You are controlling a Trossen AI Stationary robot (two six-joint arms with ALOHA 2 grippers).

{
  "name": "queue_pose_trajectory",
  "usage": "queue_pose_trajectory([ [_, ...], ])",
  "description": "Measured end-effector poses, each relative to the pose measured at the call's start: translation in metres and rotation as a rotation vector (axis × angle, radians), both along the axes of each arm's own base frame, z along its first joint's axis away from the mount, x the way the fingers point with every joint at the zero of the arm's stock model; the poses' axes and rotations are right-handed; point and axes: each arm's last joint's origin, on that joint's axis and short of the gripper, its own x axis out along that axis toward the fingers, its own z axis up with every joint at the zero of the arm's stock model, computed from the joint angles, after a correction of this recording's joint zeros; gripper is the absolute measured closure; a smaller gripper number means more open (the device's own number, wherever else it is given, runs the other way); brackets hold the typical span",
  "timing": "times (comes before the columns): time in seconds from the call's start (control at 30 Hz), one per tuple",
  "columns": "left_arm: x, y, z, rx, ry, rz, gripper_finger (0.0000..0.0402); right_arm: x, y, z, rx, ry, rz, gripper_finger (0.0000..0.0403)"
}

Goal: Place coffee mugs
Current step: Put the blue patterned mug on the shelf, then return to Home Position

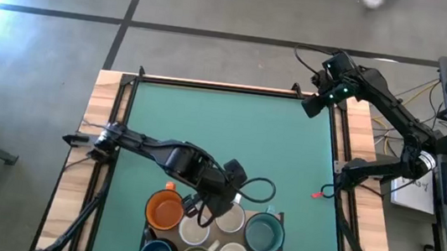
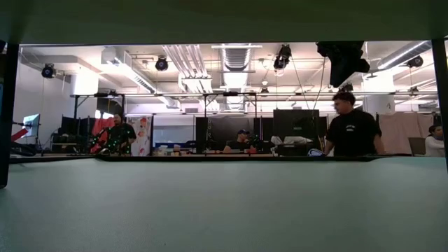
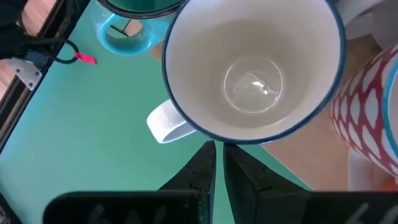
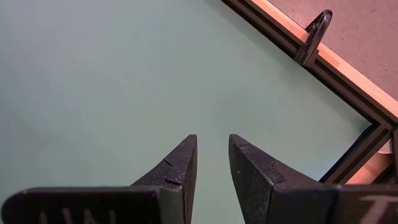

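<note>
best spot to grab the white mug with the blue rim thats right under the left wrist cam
Probably the wall of the white ceramic mug with the thin blue rim, from straight above. It stands upright with its mouth open and empty, so one finger could drop inside and one outside. Its white handle juts toward the bare green mat, the freer side; other mugs crowd the rest. The left end effector, nearly shut, must open first.
</note>
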Motion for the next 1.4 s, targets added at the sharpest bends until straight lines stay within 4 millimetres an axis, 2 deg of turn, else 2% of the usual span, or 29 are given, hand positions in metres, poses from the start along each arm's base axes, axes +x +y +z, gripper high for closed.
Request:
queue_pose_trajectory([
  [0.6,0.001,-0.004,0.000,-0.093,0.014,-0.054,0.0388,0.000,0.000,0.000,0.000,0.000,0.000,0.0321],
  [0.77,0.000,-0.003,0.002,-0.064,-0.005,-0.036,0.0388,0.000,0.000,0.000,0.000,0.000,0.000,0.0321],
  [1.0,-0.017,0.001,0.022,-0.068,-0.039,0.010,0.0388,0.000,0.000,0.000,0.000,0.000,0.000,0.0321],
  [1.1,-0.023,-0.005,0.025,-0.058,-0.038,0.006,0.0388,0.000,0.000,0.000,-0.001,0.000,0.000,0.0321],
  [1.27,-0.042,-0.016,0.041,-0.092,-0.076,0.023,0.0388,0.000,0.000,0.000,0.000,0.000,0.000,0.0321],
  [1.4,-0.052,-0.030,0.044,-0.134,-0.063,0.042,0.0388,0.000,0.000,0.000,0.000,0.000,0.000,0.0321],
])
